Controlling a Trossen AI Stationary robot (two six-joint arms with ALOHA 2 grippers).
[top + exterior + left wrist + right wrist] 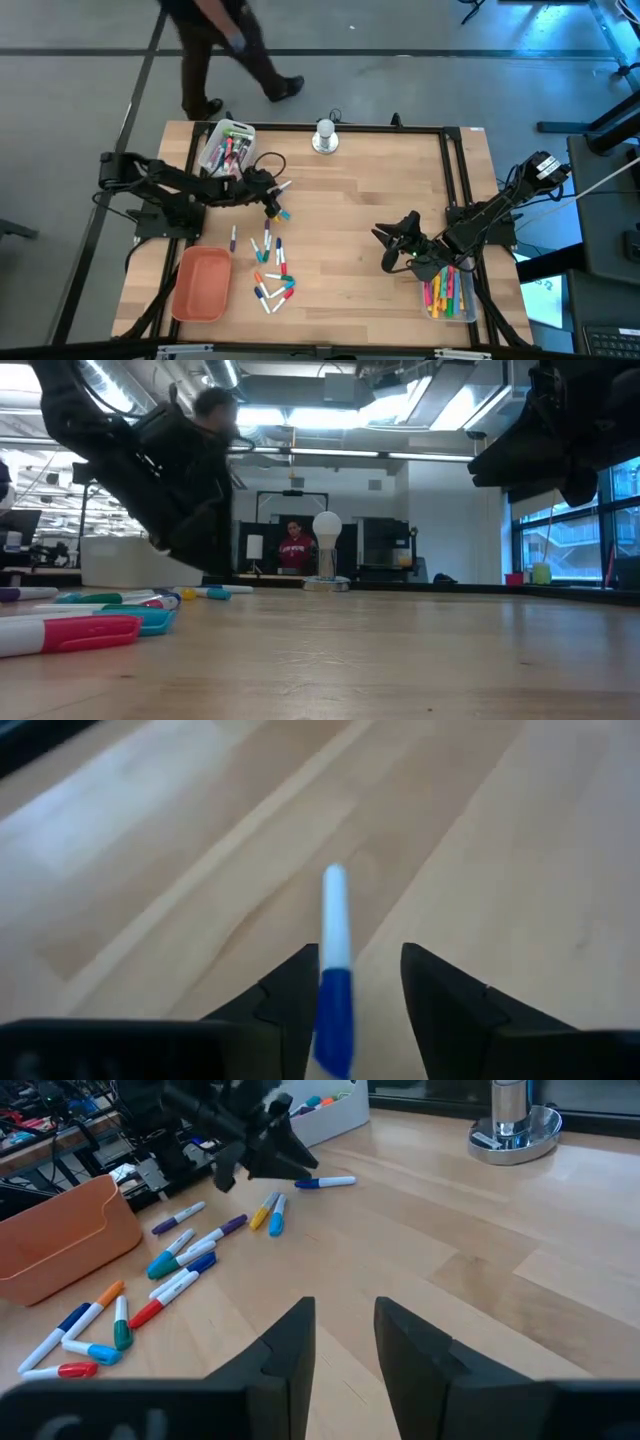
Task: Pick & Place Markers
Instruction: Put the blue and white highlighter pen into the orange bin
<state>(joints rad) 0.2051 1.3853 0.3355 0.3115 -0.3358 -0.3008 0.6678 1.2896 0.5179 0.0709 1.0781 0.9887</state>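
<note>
A marker (pixel 334 935) with a white barrel and blue cap lies along the gap of my open left gripper (pixel 360 990), with its white end pointing away. In the high view my left gripper (pixel 272 193) is left of centre and this marker (pixel 284 185) sticks out toward the right. From the right wrist view the marker (pixel 326 1182) looks level on the wood below the left arm's fingers. Several more markers (pixel 268 268) lie loose on the table. My right gripper (pixel 345 1350) is open and touches nothing. It hovers right of centre (pixel 392 248). My left gripper has the marker's blue cap end (pixel 335 1005) between its open fingers, close beside one finger (pixel 295 995), with a clear gap to the other finger (pixel 440 1005). The fingers lie along the marker. I cannot tell whether that finger touches it.
An orange tray (pixel 200 285) sits at the near left. A white tray (pixel 212 140) with markers stands at the far left. A clear tray (pixel 462 312) with markers is at the near right. A white and chrome stand (pixel 325 137) is at the far edge. A person (pixel 225 45) walks behind the table.
</note>
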